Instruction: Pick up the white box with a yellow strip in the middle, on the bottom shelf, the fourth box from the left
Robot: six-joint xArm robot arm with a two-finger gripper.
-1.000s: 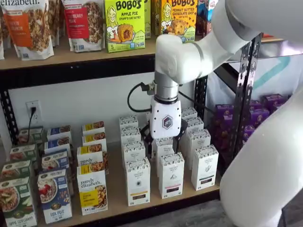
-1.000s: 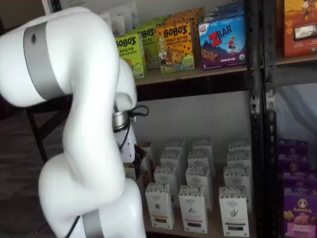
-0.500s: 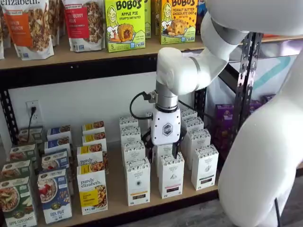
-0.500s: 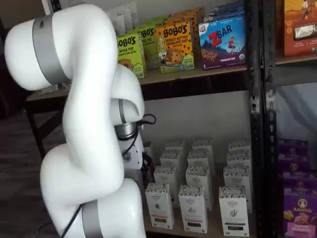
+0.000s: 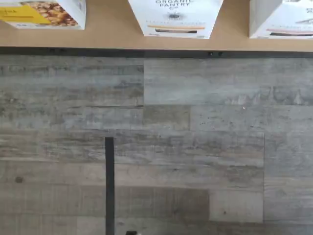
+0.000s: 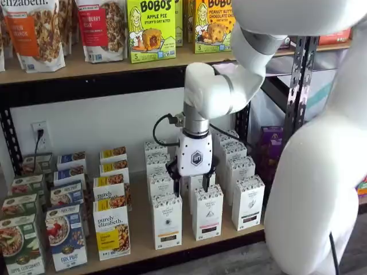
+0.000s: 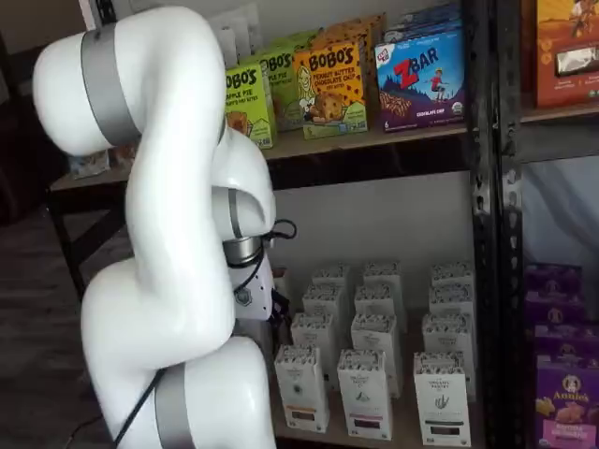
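Note:
The white box point(image 6: 167, 221) with a yellowish-tan strip stands at the front of the bottom shelf point(image 6: 137, 243), heading a row of like cartons. It also shows in the wrist view point(image 5: 175, 17) and in a shelf view point(image 7: 301, 388). My gripper point(image 6: 194, 184) hangs in front of the white carton rows, above and slightly right of this box, touching nothing. Its two black fingers point(image 6: 174, 179) stand apart with a carton showing between them, so it is open and empty. In a shelf view the arm point(image 7: 178, 234) hides most of it.
A "purely elizabeth" box point(image 6: 112, 232) with a yellow panel stands left of the white box. White cartons with dark strips point(image 6: 207, 213) stand to its right. The shelf's black front rail point(image 5: 146, 52) edges grey plank flooring point(image 5: 195, 147). Bobo's boxes point(image 6: 151, 30) sit above.
The gripper has shifted a little to the left, from over the middle carton row toward the row with the white box. The boxes have not moved.

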